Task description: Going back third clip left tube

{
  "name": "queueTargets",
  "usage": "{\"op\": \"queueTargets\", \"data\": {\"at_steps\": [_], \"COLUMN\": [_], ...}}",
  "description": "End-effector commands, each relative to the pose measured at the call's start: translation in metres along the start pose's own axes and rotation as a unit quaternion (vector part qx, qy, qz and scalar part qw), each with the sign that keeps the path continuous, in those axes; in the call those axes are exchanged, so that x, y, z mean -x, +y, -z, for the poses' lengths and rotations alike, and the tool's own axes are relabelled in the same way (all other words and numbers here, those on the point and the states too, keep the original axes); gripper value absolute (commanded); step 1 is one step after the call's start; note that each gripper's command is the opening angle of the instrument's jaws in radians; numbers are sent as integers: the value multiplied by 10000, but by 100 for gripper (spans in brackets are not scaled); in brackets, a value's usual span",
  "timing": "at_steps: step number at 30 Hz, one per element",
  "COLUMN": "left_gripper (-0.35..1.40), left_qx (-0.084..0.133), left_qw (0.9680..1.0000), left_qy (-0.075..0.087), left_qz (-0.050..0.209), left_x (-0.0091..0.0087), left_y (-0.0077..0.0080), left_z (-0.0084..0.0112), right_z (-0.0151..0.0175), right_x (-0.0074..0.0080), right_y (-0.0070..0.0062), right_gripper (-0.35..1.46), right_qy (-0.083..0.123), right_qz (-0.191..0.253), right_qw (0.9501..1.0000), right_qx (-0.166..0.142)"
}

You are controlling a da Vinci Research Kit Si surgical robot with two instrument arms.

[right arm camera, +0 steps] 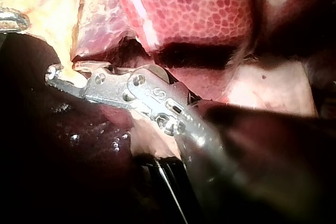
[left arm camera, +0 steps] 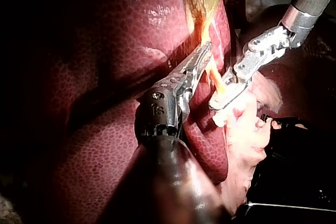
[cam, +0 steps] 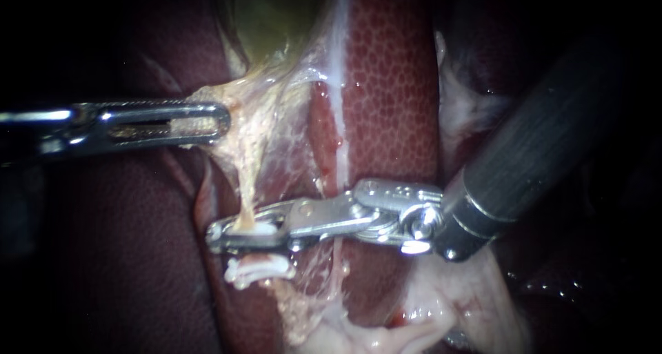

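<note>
White plastic marks the spot. A clip (cam: 261, 227) sits on the left tube (cam: 246, 188), between seven and eight o'clock from the centre of the endoscope view. The jaws of our right instrument (cam: 215, 235) are closed on it from both sides. Just beneath, toward seven o'clock, the lower clip crosses the same tube. Our left instrument (cam: 221, 123), at nine o'clock, has its jaws clamped on pale tissue (cam: 210, 95) under the gallbladder (cam: 276, 16), holding the tube taut off the liver (cam: 393, 85). We judge the clip seated and the retreat not yet begun. Next the right jaws must let go, then draw straight back toward three o'clock without snagging the tube.
</note>
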Motion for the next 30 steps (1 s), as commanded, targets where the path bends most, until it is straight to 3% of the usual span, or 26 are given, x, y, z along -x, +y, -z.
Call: {"op": "queueTargets", "data": {"at_steps": [1,10,12,14,17,20,30], "left_gripper": [-35,-35,-35,-35,-35,-35,-35], "left_qx": [-3,-3,-4,-5,-7,-8,-12], "left_qw": [10000,10000,10000,10000,10000,10000,10000], "left_qy": [0,0,1,1,2,3,5], "left_qz": [-1,-1,-1,-1,-1,-1,-1], "left_x": [0,0,0,0,0,0,0], "left_y": [0,0,0,0,1,1,1], "left_z": [0,0,1,1,2,2,4], "right_z": [0,-2,-4,-6,-7,-5,25], "right_x": [0,-2,-4,-8,-15,-22,-19], "right_y": [0,1,3,5,8,12,20], "right_gripper": [-35,-32,6,35,56,60,60], "right_qy": [0,2,-9,83,396,592,582], "right_qz": [1,-51,-29,289,597,783,885], "right_qw": [10000,10000,10000,9995,9969,9933,9923], "right_qx": [3,-4,8,45,332,611,634]}}
